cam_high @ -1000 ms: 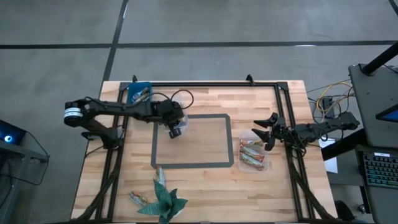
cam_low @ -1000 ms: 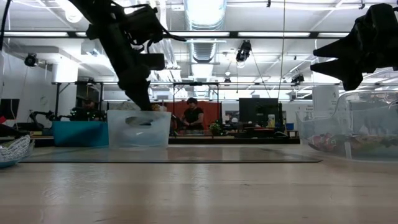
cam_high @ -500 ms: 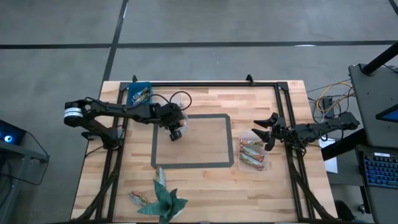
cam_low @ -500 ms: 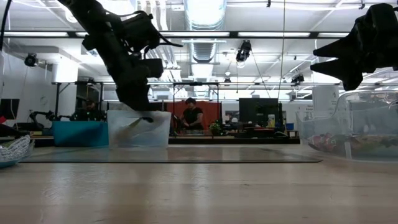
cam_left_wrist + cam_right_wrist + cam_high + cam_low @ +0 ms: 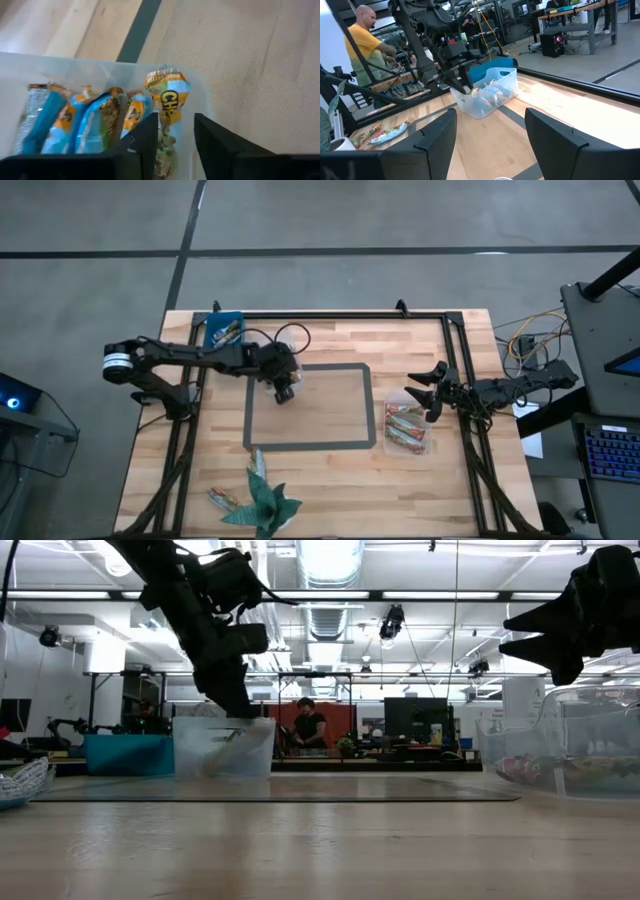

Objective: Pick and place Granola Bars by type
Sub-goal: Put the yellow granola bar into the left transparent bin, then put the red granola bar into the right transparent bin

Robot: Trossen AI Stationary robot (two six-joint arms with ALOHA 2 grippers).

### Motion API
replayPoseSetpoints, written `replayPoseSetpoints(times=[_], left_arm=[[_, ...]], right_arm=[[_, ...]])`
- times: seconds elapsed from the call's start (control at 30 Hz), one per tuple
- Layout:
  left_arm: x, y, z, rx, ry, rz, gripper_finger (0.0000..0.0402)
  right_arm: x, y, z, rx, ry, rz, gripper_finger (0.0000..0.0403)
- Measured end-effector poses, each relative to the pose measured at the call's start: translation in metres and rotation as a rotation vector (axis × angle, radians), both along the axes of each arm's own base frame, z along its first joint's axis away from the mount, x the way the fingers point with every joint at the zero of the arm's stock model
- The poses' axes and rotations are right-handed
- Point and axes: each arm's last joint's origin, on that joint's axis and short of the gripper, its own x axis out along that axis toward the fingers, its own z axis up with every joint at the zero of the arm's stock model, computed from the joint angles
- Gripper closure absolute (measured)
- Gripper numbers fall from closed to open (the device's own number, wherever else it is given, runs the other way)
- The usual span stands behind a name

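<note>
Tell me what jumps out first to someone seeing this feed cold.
The left claw hangs over a clear tub at the taped rectangle's upper left corner, a blue-wrapped granola bar between its parted fingers. Opposite, the right claw waits open beside a second tub of bars.

Looking down on your desk, you see the left gripper reached out over a clear tub at the upper left corner of the taped rectangle. Your right gripper hangs just beside a second clear tub that holds granola bars in red and green wrappers. A blue bin sits at the far left edge, and a green-leaved plant in a white pot stands near the front with two loose bars beside it.
</note>
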Motion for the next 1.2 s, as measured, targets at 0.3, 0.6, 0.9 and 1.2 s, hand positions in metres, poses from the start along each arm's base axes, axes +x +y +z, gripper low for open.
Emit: replayPoseSetpoints(times=[0.3, 0.6, 0.9, 1.2], left_arm=[[-0.013, -0.002, 0.008, 0.063, 0.098, -0.043, 0.0280], [-0.030, -0.028, 0.032, 0.152, 0.170, -0.288, 0.0280], [-0.035, -0.068, 0.059, 0.227, 0.162, -0.549, 0.0280], [-0.040, -0.124, 0.065, 0.161, 0.112, -0.827, 0.0280]], right_arm=[[0.000, 0.000, 0.000, 0.000, 0.000, 0.000, 0.0179], [0.000, 0.000, 0.000, 0.000, -0.001, 0.000, 0.0179], [0.000, 0.000, 0.000, 0.000, 0.000, 0.000, 0.0179], [0.000, 0.000, 0.000, 0.000, -0.001, 0.000, 0.0179]])
